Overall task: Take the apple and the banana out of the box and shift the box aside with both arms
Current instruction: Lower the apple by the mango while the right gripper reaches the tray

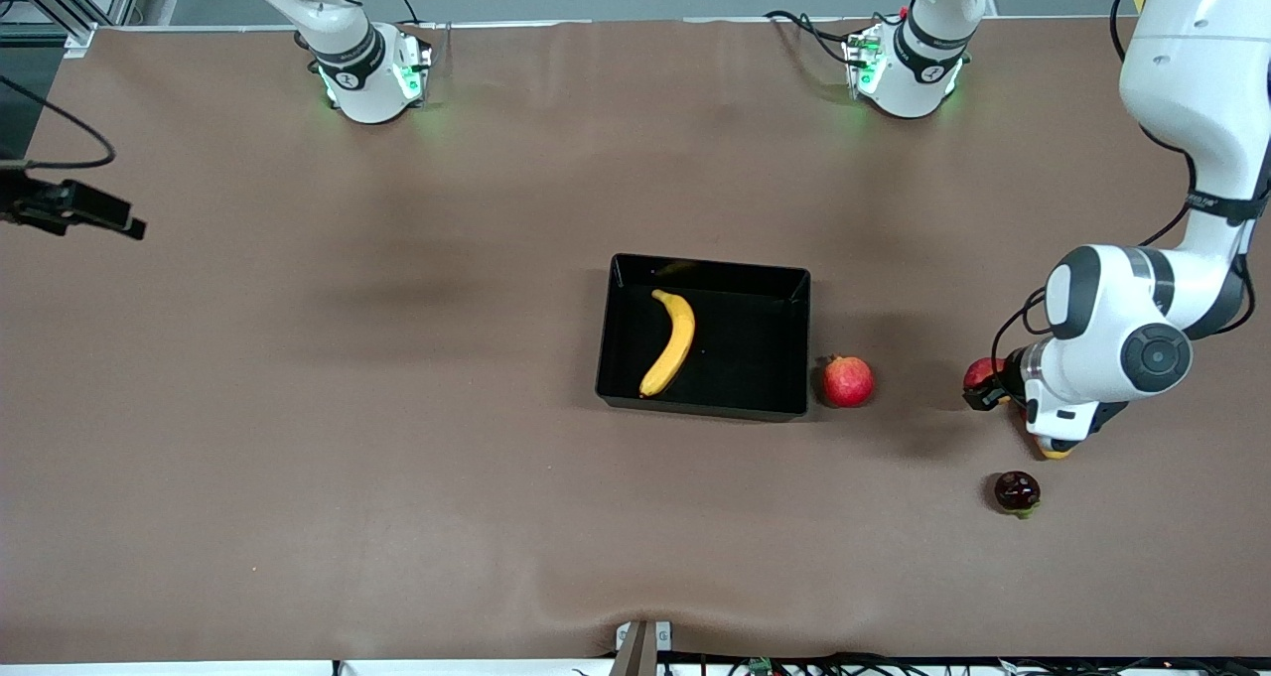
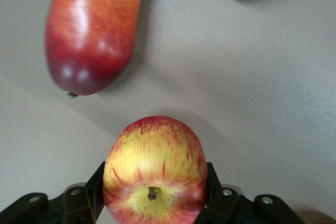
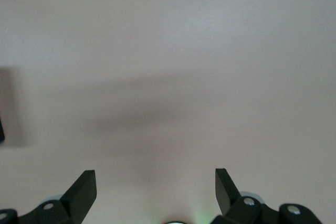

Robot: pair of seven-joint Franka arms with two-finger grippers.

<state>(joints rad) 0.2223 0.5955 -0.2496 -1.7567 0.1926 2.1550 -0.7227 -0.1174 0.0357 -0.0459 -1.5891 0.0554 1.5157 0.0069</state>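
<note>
The yellow banana (image 1: pixel 672 352) lies in the black box (image 1: pixel 760 358) at the middle of the table. My left gripper (image 1: pixel 990 386) is low over the table toward the left arm's end, shut on the red-and-yellow apple (image 1: pixel 981 370). In the left wrist view the apple (image 2: pixel 155 171) fills the gap between the black fingers (image 2: pixel 97 184) of the left gripper (image 2: pixel 155 184), stem end toward the camera. My right gripper (image 3: pixel 156 182) is open and empty over bare table; it shows at the left edge of the front view.
A red pomegranate (image 1: pixel 847 380) sits just beside the box on the left arm's side. A red-yellow mango (image 2: pixel 92 30) lies close to the apple, mostly hidden under the left arm in the front view (image 1: pixel 1055 448). A dark round fruit (image 1: pixel 1017 492) lies nearer the front camera.
</note>
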